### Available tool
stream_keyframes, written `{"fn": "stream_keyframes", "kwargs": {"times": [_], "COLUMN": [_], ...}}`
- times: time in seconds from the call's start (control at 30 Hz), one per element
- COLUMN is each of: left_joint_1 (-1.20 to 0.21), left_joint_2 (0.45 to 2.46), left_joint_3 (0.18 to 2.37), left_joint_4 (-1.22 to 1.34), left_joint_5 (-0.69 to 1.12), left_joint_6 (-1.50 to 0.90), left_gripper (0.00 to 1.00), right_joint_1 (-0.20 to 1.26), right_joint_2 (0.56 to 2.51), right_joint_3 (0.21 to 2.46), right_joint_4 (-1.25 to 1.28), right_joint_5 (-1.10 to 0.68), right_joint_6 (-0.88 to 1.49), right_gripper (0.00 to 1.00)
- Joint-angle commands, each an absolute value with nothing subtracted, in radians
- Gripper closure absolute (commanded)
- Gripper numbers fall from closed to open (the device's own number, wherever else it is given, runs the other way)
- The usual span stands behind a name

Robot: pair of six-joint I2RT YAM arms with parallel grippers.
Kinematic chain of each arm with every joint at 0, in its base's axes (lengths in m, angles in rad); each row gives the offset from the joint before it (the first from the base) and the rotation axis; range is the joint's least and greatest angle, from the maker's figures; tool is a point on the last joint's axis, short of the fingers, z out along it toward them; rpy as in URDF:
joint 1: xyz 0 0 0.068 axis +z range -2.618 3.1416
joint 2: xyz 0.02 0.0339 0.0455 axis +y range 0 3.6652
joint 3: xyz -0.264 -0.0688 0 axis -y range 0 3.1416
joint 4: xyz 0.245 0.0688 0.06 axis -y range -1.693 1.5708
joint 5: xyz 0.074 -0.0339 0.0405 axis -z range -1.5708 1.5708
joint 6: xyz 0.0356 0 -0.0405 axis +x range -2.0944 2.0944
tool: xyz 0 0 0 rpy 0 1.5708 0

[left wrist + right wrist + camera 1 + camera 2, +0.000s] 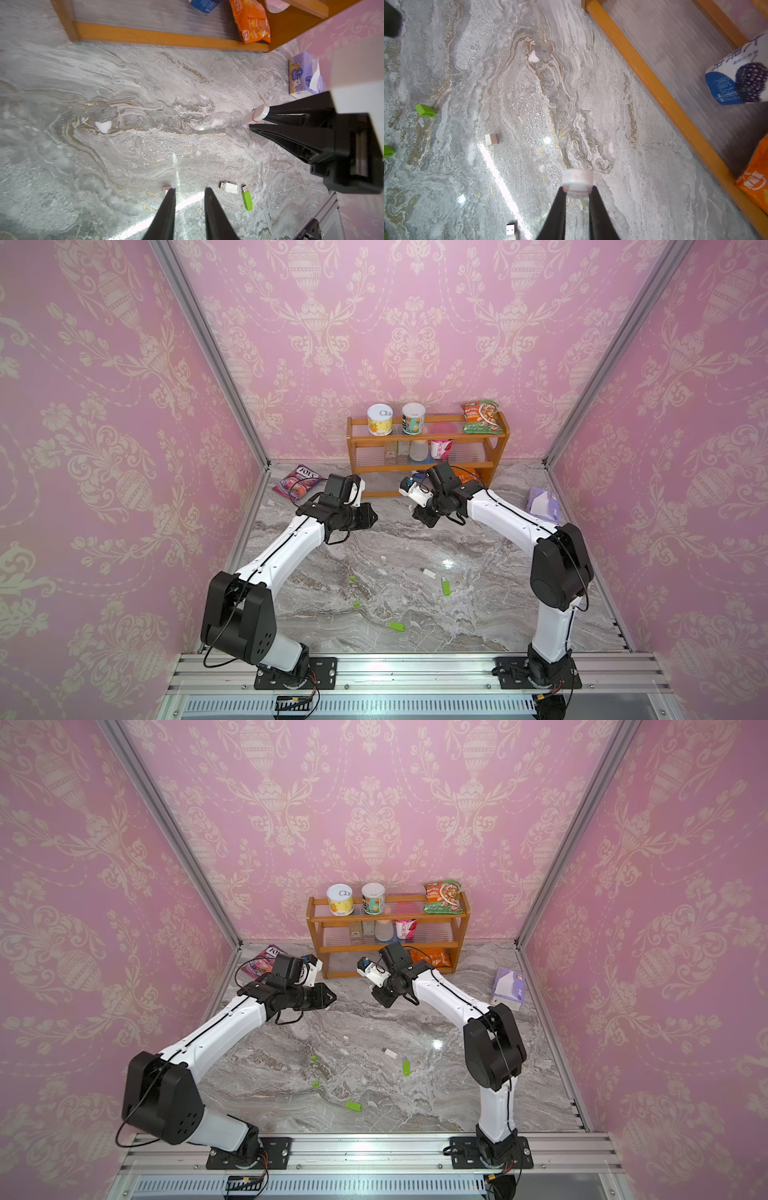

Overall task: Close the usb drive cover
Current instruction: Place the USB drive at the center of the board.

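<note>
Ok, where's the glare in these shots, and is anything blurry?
In both top views: sharp overall, with one small hotspot on the marble table. Left wrist view: a pale reflected streak crosses the table by the left claw. Right wrist view: a long glare streak on the table, and the white USB drive in the right claw looks soft, close to the lens.

Grey marbled table, green drive, pink walls

Shelf at the back, candy bag left of it, tissue box right, usb drives in front.
</note>
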State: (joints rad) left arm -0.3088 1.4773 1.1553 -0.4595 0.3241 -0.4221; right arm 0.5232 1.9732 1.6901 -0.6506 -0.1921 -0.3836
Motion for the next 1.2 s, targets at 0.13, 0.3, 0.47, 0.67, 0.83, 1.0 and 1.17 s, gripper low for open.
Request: {"fn": "stream_keyframes", "kwargs": {"times": [0.13, 0.3, 0.47, 0.67, 0.83, 1.0, 1.17], "left_joint_1": [-0.237, -0.228, -0.221, -0.216, -0.214, -0.214, -0.214], "left_joint_2": [1.452, 1.447, 1.439, 1.466, 1.485, 1.480, 1.475], "left_joint_3": [1.112, 1.105, 1.115, 1.128, 1.131, 1.137, 1.132], "left_joint_4": [-0.449, -0.434, -0.427, -0.423, -0.406, -0.417, -0.414], "left_joint_5": [0.257, 0.251, 0.239, 0.269, 0.298, 0.301, 0.310], "left_joint_6": [-0.434, -0.439, -0.430, -0.435, -0.448, -0.439, -0.439], "left_gripper": [0.73, 0.73, 0.73, 0.73, 0.73, 0.73, 0.74], "right_joint_1": [0.526, 0.525, 0.524, 0.478, 0.443, 0.425, 0.413], "right_joint_2": [2.298, 2.407, 2.518, 2.543, 2.539, 2.547, 2.555], "right_joint_3": [2.142, 2.296, 2.434, 2.419, 2.365, 2.335, 2.289], "right_joint_4": [-1.205, -1.306, -1.423, -1.434, -1.384, -1.385, -1.363], "right_joint_5": [-0.124, -0.110, -0.043, -0.099, -0.104, -0.060, -0.038], "right_joint_6": [-0.443, -0.437, -0.432, -0.324, -0.165, -0.056, -0.003], "right_gripper": [1.00, 1.00, 1.00, 1.00, 1.00, 0.95, 0.86]}}
